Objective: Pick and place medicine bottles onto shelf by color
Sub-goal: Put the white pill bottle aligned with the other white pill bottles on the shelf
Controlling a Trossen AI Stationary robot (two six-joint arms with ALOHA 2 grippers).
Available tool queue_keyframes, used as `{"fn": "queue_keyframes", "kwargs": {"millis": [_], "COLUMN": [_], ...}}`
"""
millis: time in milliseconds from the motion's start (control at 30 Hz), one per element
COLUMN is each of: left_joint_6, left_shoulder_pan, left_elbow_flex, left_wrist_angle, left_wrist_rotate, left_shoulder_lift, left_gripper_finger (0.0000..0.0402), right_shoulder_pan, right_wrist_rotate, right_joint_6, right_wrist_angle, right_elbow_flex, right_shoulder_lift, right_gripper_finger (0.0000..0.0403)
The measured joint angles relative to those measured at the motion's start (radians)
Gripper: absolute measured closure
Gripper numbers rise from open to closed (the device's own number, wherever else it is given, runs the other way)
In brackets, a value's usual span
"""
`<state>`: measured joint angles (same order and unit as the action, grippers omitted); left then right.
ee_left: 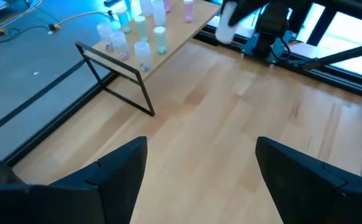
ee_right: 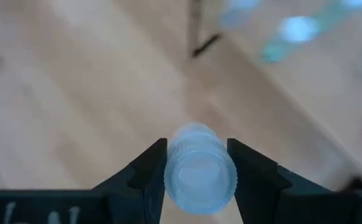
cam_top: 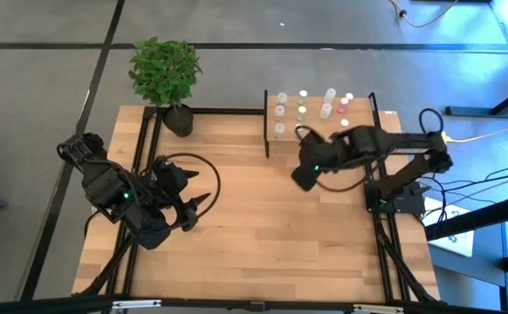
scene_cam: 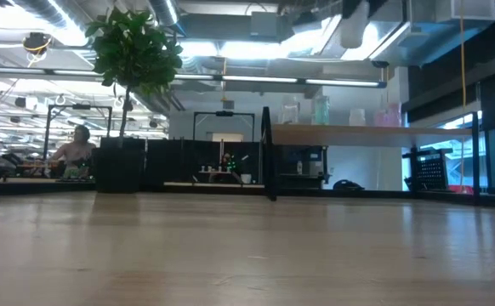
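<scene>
Wooden surface (cam_top: 263, 218), potted plant (cam_top: 167, 74) at one far corner. Shelf (cam_top: 359, 118) at the other far corner, carrying medicine bottles (cam_top: 303, 105) in rows. Right gripper (ee_right: 196, 165) just off the shelf's near edge, fingers clenched on one pale-capped bottle (ee_right: 199, 171). Left gripper (ee_left: 199, 180) over the surface's left part, fingers spread, empty.

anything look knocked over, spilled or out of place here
Nothing stands out. The bottles on the shelf all appear upright, in rows, with none lying on the table. The right tool holds one bluish-capped bottle squarely near the shelf. The left tool waits open over bare table.
</scene>
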<state>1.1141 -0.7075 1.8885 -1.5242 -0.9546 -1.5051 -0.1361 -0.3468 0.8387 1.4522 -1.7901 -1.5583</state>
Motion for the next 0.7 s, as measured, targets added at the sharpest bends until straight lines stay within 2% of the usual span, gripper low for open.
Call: {"fn": "queue_keyframes", "kwargs": {"millis": [200,467,700], "left_joint_6": [0.000,-0.026,-0.026], "left_shoulder_pan": [0.016,0.015,0.016], "left_elbow_flex": [0.000,0.000,0.000], "left_wrist_angle": [0.000,0.038,0.045], "left_wrist_rotate": [0.001,0.003,0.003], "left_shoulder_lift": [0.000,0.000,0.000], "left_gripper_finger": [0.0107,0.0107,0.0107], "right_shoulder_pan": [0.099,0.231,0.291], "right_wrist_rotate": [-0.074,-0.080,-0.062], "right_joint_6": [-0.012,-0.143,-0.166], "right_wrist_angle": [0.118,0.108,0.101], "right_elbow_flex": [0.000,0.018,0.146], "right_shoulder_lift": [0.047,0.051,0.055], "right_gripper_finger": [0.0249,0.0249,0.0249]}}
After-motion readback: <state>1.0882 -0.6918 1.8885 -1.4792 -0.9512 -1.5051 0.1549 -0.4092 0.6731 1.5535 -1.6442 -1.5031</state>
